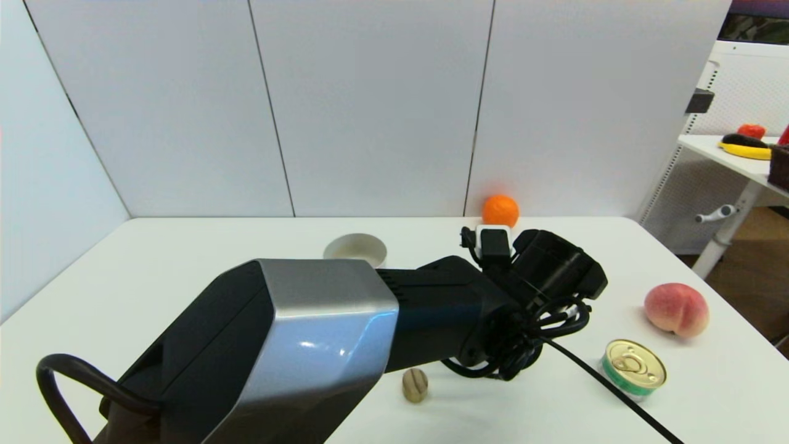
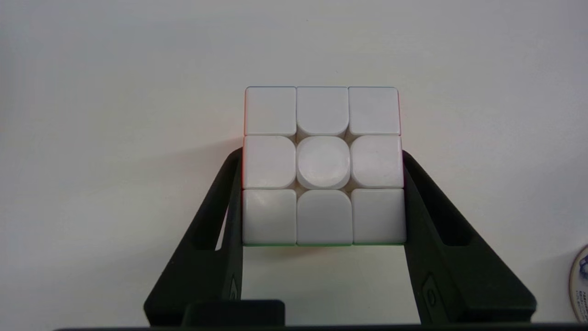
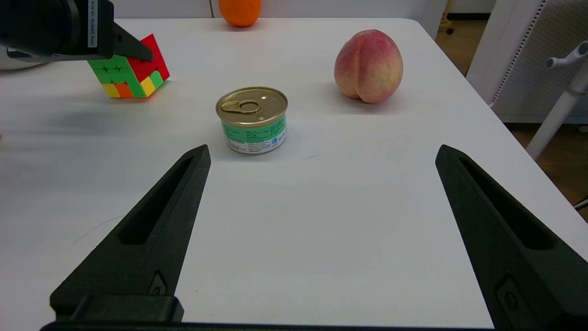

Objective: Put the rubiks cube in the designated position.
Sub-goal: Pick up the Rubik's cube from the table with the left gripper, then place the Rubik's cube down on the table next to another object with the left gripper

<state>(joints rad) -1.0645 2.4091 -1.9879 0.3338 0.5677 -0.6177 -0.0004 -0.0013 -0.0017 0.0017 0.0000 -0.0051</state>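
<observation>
Our left gripper (image 2: 323, 170) fills the lower half of the left wrist view, both black fingers (image 2: 216, 239) pressed flat against opposite sides of the rubiks cube (image 2: 323, 165), white face toward the lens. In the right wrist view's upper left, that cube (image 3: 131, 69) rests on the white table (image 3: 321, 230) (green, red, orange and yellow squares showing). Our right gripper (image 3: 321, 156) hangs spread wide at the bottom, a tin can (image 3: 252, 120) just beyond it, a peach (image 3: 369, 65) at upper right.
</observation>
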